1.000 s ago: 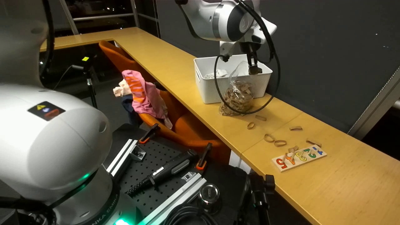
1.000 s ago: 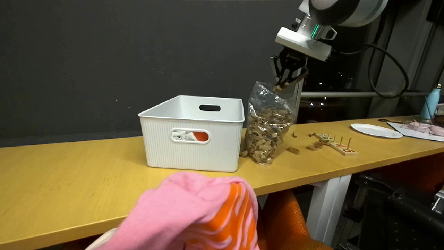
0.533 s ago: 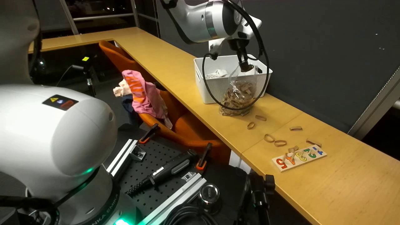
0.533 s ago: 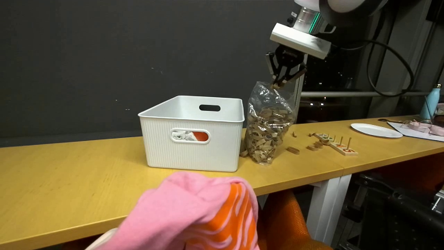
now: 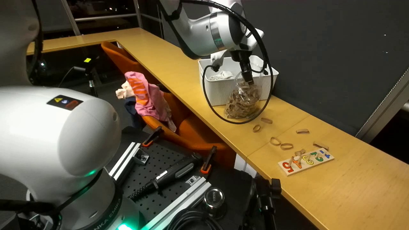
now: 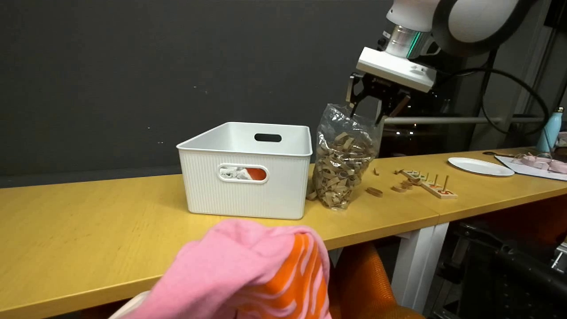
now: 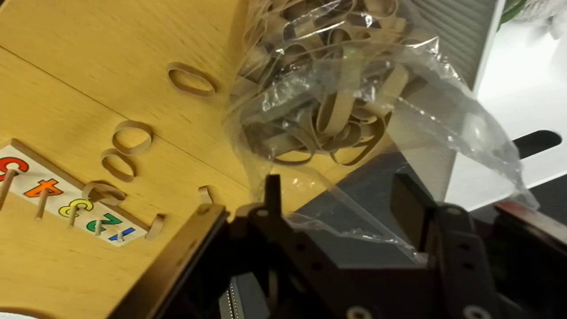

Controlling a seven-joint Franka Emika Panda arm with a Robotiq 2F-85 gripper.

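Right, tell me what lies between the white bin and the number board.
A clear bag of brown bands, beside the bin, then loose bands toward the board; both exterior views show this.

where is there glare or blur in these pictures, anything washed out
Wrist view: the gripper looks soft, though whether from focus or motion I can't tell; bright glints streak the plastic bag, and the white bin is nearly washed out. In an exterior view, a green light burns to near white at the bottom edge.
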